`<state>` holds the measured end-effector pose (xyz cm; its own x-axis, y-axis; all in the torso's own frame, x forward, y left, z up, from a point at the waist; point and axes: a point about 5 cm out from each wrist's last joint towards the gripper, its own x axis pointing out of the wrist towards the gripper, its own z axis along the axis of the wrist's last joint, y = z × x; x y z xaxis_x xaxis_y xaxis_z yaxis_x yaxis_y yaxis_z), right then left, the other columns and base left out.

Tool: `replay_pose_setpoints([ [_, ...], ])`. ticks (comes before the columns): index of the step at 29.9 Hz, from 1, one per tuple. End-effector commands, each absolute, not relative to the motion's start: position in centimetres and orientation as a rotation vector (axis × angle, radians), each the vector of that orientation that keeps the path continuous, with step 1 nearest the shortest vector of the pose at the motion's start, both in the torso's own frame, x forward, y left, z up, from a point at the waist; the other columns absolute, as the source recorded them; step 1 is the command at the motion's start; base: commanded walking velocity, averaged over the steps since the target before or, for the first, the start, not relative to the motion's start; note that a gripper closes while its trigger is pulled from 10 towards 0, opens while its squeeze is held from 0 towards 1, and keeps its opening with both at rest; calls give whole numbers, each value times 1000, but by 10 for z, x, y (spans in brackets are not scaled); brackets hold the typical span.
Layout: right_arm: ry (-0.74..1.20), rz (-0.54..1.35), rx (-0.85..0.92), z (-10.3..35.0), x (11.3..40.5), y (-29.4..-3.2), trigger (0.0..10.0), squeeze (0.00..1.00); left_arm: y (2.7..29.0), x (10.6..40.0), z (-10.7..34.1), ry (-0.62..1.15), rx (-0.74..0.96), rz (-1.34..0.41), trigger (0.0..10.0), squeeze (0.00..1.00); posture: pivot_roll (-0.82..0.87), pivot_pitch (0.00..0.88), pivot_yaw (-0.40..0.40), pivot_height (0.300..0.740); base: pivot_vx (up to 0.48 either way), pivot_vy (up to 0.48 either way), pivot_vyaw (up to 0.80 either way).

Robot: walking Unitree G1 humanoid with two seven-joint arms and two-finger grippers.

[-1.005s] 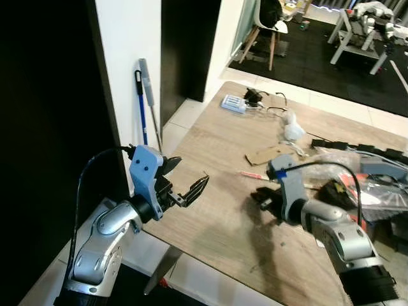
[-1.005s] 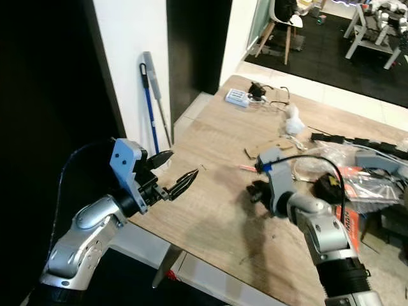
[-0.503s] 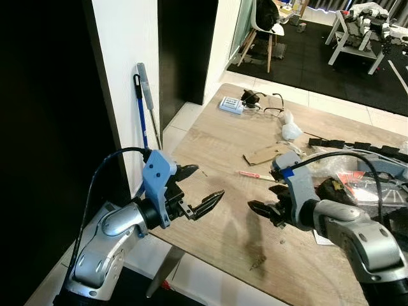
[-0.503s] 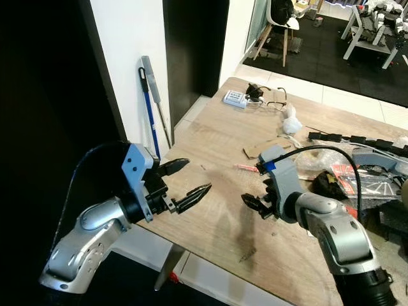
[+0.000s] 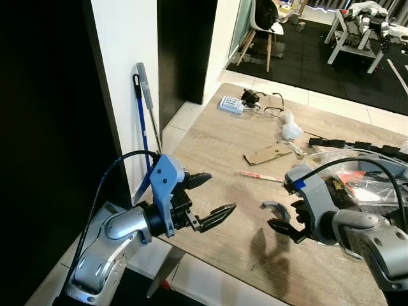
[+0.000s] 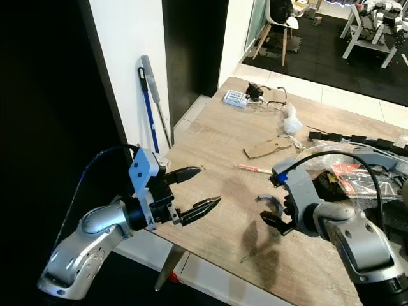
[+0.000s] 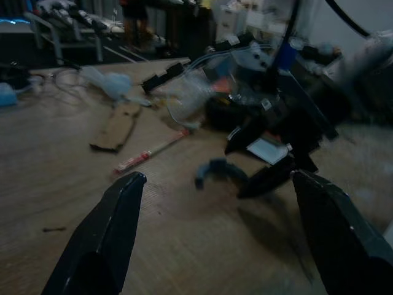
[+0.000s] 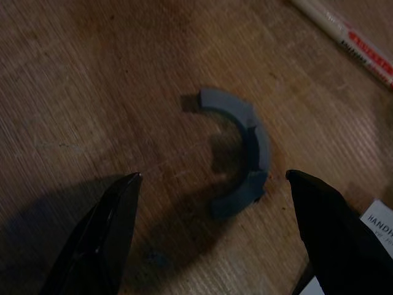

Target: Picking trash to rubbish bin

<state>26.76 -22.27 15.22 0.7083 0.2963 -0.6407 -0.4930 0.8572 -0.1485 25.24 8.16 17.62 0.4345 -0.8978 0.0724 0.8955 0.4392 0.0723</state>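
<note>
A long wooden table [image 5: 217,146] runs away from the robot toward a tiled floor and a dark mat [image 5: 319,60] where a white chair [image 5: 264,29] stands. A white wall [image 5: 127,70] rises on the left, with a blue-handled mop [image 5: 141,111] leaning against it.

At the right edge of the table lies a clear plastic bag [image 5: 360,175]; red and dark items show through it, but they are too crumpled to tell apart, and the frame cuts the bag off. Behind it runs a black segmented strip [image 5: 357,146].

The left gripper [image 5: 210,197] hovers over the near edge of the table with its fingers spread wide, holding nothing. The right gripper [image 5: 285,220] hangs just above the tabletop, fingers parted and empty. Between and just beyond its fingertips rests a curved grey piece [image 8: 239,153], flat on the wood, not touched by either finger.

Farther along lie a torn piece of cardboard [image 5: 268,154], a red and white pen [image 5: 258,175], a crumpled white tissue [image 5: 292,131], a small white box [image 5: 231,105] and a tangle of black cable [image 5: 261,99].
</note>
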Motion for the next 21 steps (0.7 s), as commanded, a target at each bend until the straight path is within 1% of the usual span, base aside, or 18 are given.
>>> replay_pose_setpoints([
  [1,677,432,-334,148,266,-226,10000,0,78,249,168,-72,98,-1162,10000,0,-43,100,-41,740,0,0,0],
  [3,677,432,-334,148,266,-226,10000,0,78,249,168,-72,98,-1162,10000,0,-43,100,-41,740,0,0,0],
  [6,667,418,-318,146,271,-228,10000,0,79,252,163,-59,145,-1164,10000,0,-44,101,-39,740,0,0,0],
  [13,659,414,-317,142,278,-229,10000,0,80,255,164,-65,161,-1159,10000,0,-42,102,-44,740,0,0,0],
  [21,610,443,-236,133,293,-217,10000,0,80,255,163,-69,169,-1152,10000,0,-40,105,-45,740,0,0,0],
])
